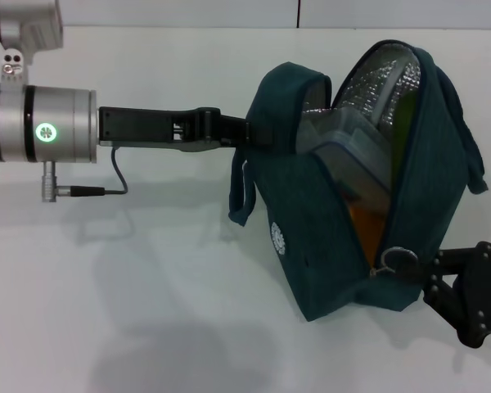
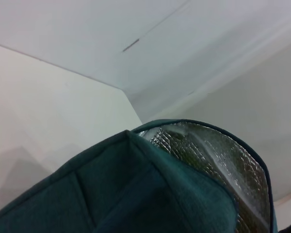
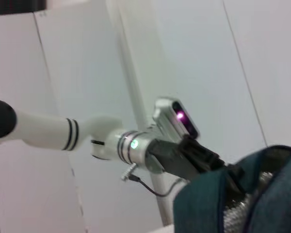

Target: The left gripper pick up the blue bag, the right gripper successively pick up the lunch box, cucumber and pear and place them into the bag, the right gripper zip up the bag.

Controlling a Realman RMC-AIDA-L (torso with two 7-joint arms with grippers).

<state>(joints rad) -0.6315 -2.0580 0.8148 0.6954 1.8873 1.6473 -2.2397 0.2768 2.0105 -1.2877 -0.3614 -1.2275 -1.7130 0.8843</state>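
Right gripper [image 1: 425, 266] sat at the near right corner of the blue bag [image 1: 344, 246], fingertips at the ring pull [image 1: 395, 259] of the zipper; whether the fingers had actually closed on the ring couldn't be told from the head view, and its own wrist cam showed no fingers at all.

Left gripper [image 1: 258, 133] came in from the left and was clamped on the bag's left handle/edge, holding it propped up w/ the mouth facing up and to the right.

Inside the bag: the lunch box [image 1: 352, 151] lay against the silver foil lining [image 1: 376, 82], and an orange-yellow patch lower down, prob. the pear [image 1: 367, 214], showed thru the gap. A green-yellow streak along the right inner wall may have been the cucumber [image 1: 403, 123], but the view was too poor to be sure.

Progress, as a judgement: bag pick-up done, loading of the 3 items looked done or nearly so, none of them lay out on the white table [image 1: 147, 311]. Zipper was wide open along the whole mouth, so the zip-up step was what was left, and the right gripper looked placed to start it.

Left arm's silver wrist [image 1: 41, 124] showed at far left of the head view, green light on.
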